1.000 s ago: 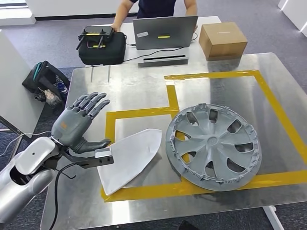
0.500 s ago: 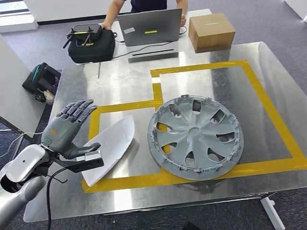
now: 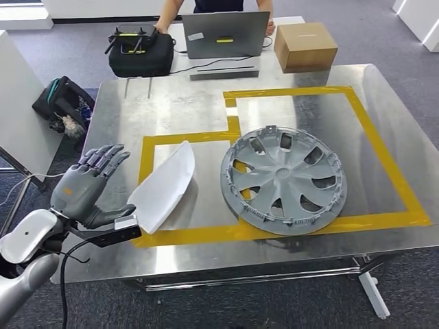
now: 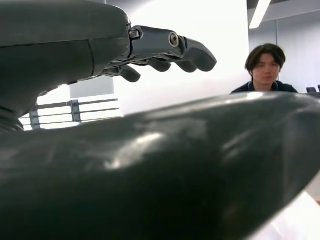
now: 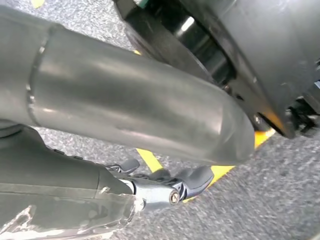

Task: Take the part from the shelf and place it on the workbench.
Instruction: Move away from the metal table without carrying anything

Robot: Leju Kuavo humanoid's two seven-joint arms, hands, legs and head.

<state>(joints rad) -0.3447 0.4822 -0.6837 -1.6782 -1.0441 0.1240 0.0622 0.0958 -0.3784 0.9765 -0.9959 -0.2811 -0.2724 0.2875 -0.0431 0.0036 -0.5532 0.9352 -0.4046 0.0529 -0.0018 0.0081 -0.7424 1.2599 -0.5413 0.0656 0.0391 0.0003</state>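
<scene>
White part (image 3: 164, 184): thin curved shell, broad at near-left end, tapering toward far end, matte, slightly domed. Lies on the metal table (image 3: 171, 110), inside the smaller yellow tape outline (image 3: 181, 138), its near-left end reaching over the near tape strip, just beside the left hand's thumb; touching or not, cannot tell. Grey wheel cover (image 3: 283, 179) sits to its right, inner face up, apart from the part, overlapping the tape between the two outlines.

Left hand (image 3: 85, 188) hovers at the near-left table edge, fingers spread wide and extended toward the far side, thumb pointing right toward the part, nothing in it. Bare steel to the far left of the part and across the far half of the big tape square; near table edge runs close behind the near tape strip.

Far side: black case (image 3: 140, 54), laptop (image 3: 224, 34), cardboard box (image 3: 305, 45), a person (image 3: 217, 5) behind the laptop. Dark bag (image 3: 63, 106) on the floor at left.

Left wrist view: left-hand fingertips (image 4: 196, 52) straight and apart against a bright background, person seated beyond. Right wrist view: right hand (image 5: 162, 187) hangs over grey carpet with yellow floor tape (image 5: 151, 160), fingers stretched out, holding nothing.
</scene>
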